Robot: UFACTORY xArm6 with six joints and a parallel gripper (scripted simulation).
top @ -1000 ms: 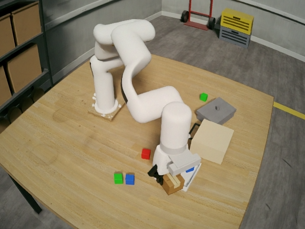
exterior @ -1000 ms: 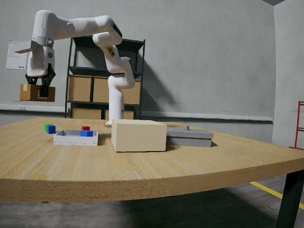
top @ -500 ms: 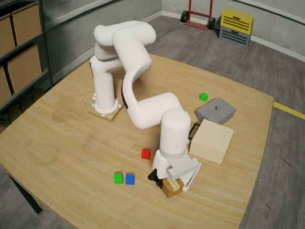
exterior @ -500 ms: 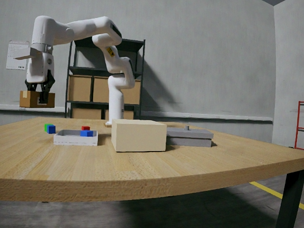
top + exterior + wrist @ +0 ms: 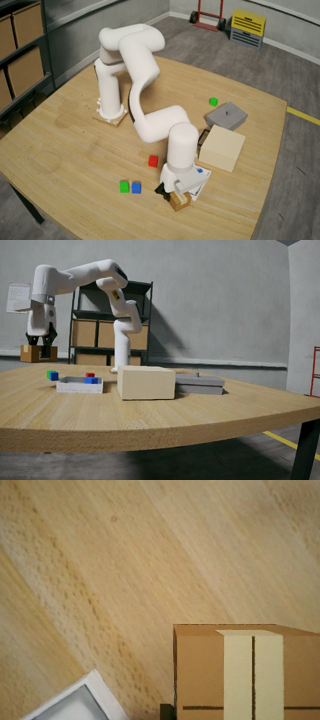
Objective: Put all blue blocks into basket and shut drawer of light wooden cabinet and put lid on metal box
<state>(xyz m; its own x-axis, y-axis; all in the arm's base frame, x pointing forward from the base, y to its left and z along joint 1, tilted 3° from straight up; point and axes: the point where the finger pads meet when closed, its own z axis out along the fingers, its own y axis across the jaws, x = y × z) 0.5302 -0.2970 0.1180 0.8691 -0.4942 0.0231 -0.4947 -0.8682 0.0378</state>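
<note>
My gripper (image 5: pixel 168 197) (image 5: pixel 41 347) is clamped on 1 cardboard box (image 5: pixel 180 201) (image 5: pixel 36 353) (image 5: pixel 250 675), held above the table (image 5: pixel 85 160) (image 5: pixel 222 410) (image 5: pixel 115 570). I see 1 blue block (image 5: pixel 200 170) (image 5: pixel 91 380) in the white basket (image 5: pixel 196 197) (image 5: pixel 79 388) (image 5: pixel 107 692); 1 more (image 5: pixel 136 188) (image 5: pixel 54 376) sits beside a green block (image 5: pixel 124 187) (image 5: pixel 48 374).

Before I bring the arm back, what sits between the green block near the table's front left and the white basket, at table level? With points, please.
The blue block (image 5: pixel 136 188), in the top view.
</note>
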